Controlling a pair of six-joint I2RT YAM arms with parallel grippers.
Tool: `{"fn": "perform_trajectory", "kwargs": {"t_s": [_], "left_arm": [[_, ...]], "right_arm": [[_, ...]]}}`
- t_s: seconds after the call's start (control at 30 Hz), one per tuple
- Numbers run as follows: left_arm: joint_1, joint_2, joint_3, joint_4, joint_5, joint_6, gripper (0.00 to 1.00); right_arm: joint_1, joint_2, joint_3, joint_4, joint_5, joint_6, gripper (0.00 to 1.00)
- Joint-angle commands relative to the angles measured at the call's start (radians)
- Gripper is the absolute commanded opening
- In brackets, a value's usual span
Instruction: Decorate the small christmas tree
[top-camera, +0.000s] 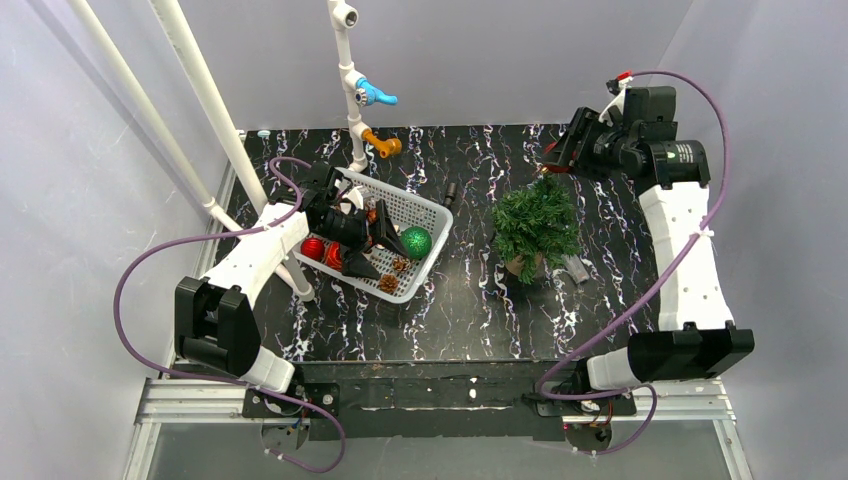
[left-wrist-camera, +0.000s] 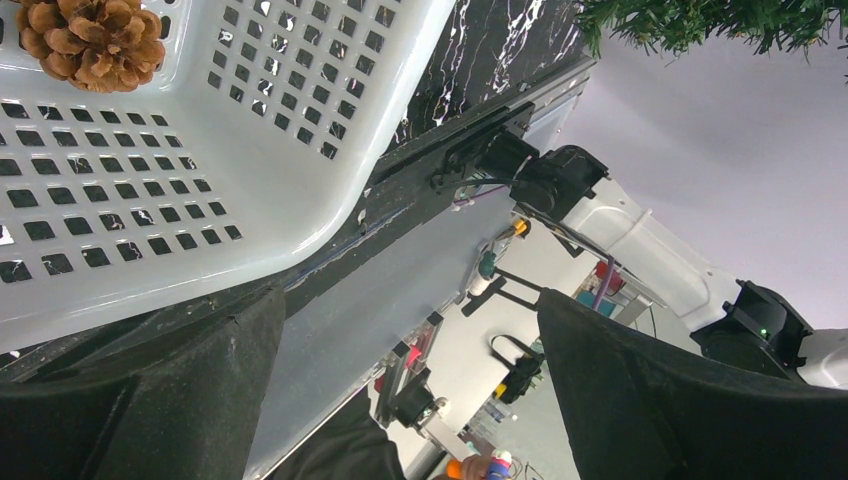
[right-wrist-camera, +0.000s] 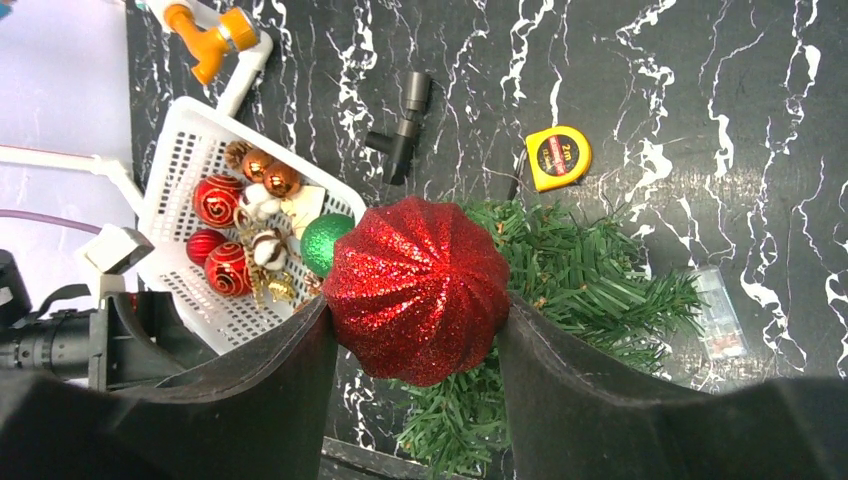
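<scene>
Now my right end effector (right-wrist-camera: 412, 308) is clamped on the red glittery ribbed ball ornament (right-wrist-camera: 415, 270), held over the small dark green bristly christmas tree (top-camera: 537, 222), which stands on the black marbled desk (top-camera: 470, 300). I judge it best to lower slowly onto an outer branch and release only once the needles catch the ball, since the light tree may tip. Left of the tree, my left end effector (left-wrist-camera: 410, 300) hangs spread wide and empty at the white plastic basket (top-camera: 425, 208), while a yellow tape measure (right-wrist-camera: 558, 157) and a dark pipe elbow (right-wrist-camera: 405, 125) lie near the tree, neither blocking me.
</scene>
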Motion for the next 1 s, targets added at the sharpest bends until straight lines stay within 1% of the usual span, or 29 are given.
{"fn": "perform_trajectory", "kwargs": {"t_s": [0.0, 0.67, 0.97], "left_arm": [[-0.005, 0.001, 0.009, -0.096, 0.042, 0.009, 0.98], [-0.005, 0.0, 0.008, -0.096, 0.042, 0.009, 0.98], [-0.005, 0.002, 0.008, -0.096, 0.046, 0.009, 0.99]], "right_arm": [[0.0, -0.041, 0.044, 0.022, 0.014, 0.01, 0.27], [0.0, -0.065, 0.004, 0.017, 0.009, 0.021, 0.27], [0.0, -0.085, -0.023, 0.01, 0.042, 0.021, 0.27]]}}
